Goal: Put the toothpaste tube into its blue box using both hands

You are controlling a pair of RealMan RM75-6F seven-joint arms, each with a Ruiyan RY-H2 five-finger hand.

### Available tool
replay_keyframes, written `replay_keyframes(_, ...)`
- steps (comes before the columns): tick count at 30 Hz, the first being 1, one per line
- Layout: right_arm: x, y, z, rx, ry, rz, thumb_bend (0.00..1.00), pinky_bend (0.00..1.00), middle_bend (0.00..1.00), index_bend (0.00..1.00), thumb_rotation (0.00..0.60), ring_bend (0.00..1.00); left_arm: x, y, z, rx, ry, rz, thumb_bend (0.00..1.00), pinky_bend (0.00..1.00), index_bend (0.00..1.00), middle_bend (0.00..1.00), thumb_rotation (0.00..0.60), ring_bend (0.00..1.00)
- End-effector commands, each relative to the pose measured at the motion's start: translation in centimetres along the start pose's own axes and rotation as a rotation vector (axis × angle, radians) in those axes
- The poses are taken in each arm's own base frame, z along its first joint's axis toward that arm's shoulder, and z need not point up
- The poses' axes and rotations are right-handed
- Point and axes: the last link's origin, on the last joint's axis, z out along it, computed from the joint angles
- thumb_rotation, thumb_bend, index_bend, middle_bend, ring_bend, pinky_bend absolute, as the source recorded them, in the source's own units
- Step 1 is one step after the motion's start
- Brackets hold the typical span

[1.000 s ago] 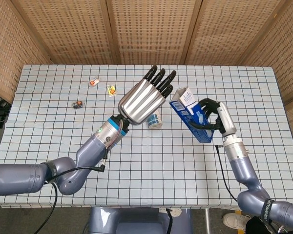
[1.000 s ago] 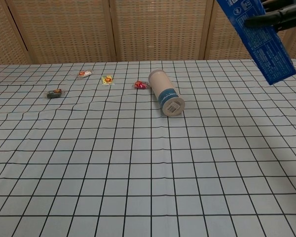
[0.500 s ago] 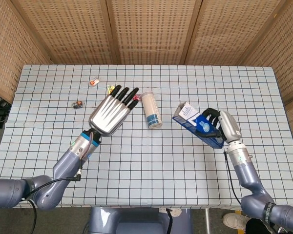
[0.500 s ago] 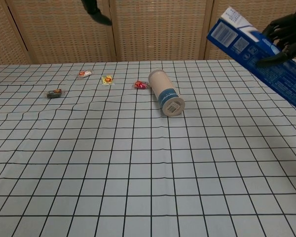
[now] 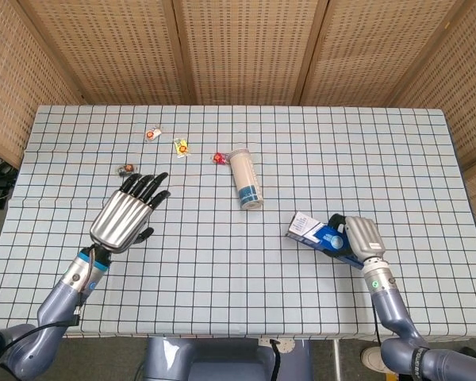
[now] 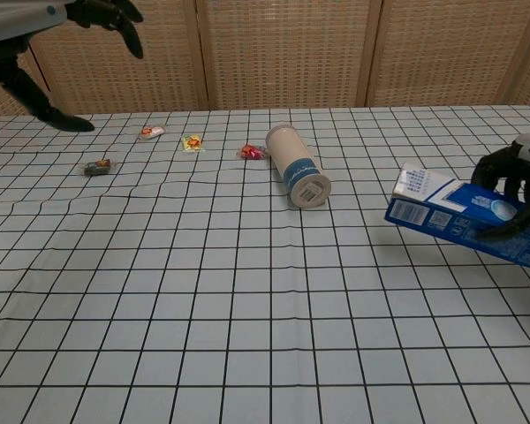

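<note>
At nine o'clock on the checked tablecloth [image 5: 246, 262], the left hand [image 5: 128, 216] has withdrawn, fingers spread and empty. At centre lies a white cylinder with a blue label [image 5: 245, 180]. At four o'clock, the right hand [image 5: 362, 238] grips the flat blue cardboard box [image 5: 324, 238], now lowered near the cloth. No toothpaste tube is visible; whether it is boxed cannot be told.

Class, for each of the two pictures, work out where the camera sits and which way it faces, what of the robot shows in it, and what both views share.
Head view: high above the near table edge, looking steeply down on the checked table; both arms show, the open left hand and the right hand holding the blue box.
Chest view: low at the near edge, looking forward and down across to the wicker screen; only the hands show.
Shared: box, white cylinder, small wrapped sweets.
</note>
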Motion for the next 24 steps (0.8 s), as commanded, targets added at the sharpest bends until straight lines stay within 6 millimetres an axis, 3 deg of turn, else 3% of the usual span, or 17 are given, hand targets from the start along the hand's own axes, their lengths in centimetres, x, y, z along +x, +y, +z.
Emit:
replay_keyframes(1,-0.9,-0.5,-0.1,0.011,0.000,-0.024,0.24,0.70,0.61,0.79,0.600,0.68,-1.4,-1.0,-1.5,0.018,-0.004,-0.011,0.18,0.17,0.27,0.11,0.600,0.16)
replay_keyframes(4,-1.6,-1.0,0.1,0.018,0.003,-0.048,0.24,0.68,0.59,0.78,0.600,0.65,-2.0,-1.7,-2.3,0.026,-0.004,-0.008,0.18,0.17,0.27,0.11,0.600,0.16)
replay_keyframes(5,-1.9,-1.1,0.1,0.019,-0.002,-0.054,0.24,0.62,0.55,0.74,0.600,0.61,-2.2,-1.9,-2.5,0.030,-0.004,-0.007,0.18,0.17,0.27,0.11,0.600,0.16)
replay_keyframes(7,-2.7,-0.9,0.1,0.016,-0.031,-0.089,0.23,0.42,0.43,0.63,0.600,0.47,-2.6,-2.4,-3.2,0.043,-0.005,-0.009,0.18,0.16,0.26,0.11,0.600,0.16)
replay_keyframes(9,-3.2,-0.8,-0.1,0.009,-0.054,-0.116,0.22,0.16,0.20,0.43,0.600,0.21,-3.1,-2.8,-3.7,0.052,-0.008,-0.011,0.18,0.12,0.25,0.09,0.600,0.14)
replay_keyframes(11,-3.5,-0.5,-0.3,-0.003,-0.059,-0.157,0.20,0.03,0.05,0.27,0.600,0.04,-3.6,-3.1,-4.3,0.062,-0.015,-0.017,0.18,0.09,0.24,0.07,0.600,0.11)
replay_keyframes(15,-3.5,-0.3,-0.9,-0.008,-0.034,-0.211,0.17,0.00,0.00,0.10,0.600,0.00,-4.4,-3.5,-5.4,0.081,-0.022,-0.034,0.17,0.07,0.23,0.06,0.600,0.08)
replay_keyframes(18,-3.2,-0.2,-1.7,0.000,-0.010,-0.241,0.17,0.00,0.00,0.06,0.600,0.00,-4.8,-3.8,-6.3,0.102,-0.035,-0.034,0.17,0.02,0.18,0.02,0.600,0.04)
replay_keyframes(24,-1.3,0.4,-5.5,0.047,0.073,-0.292,0.17,0.00,0.00,0.04,0.600,0.00,-5.5,-3.9,-10.0,0.182,-0.039,-0.103,0.16,0.00,0.08,0.00,0.600,0.00)
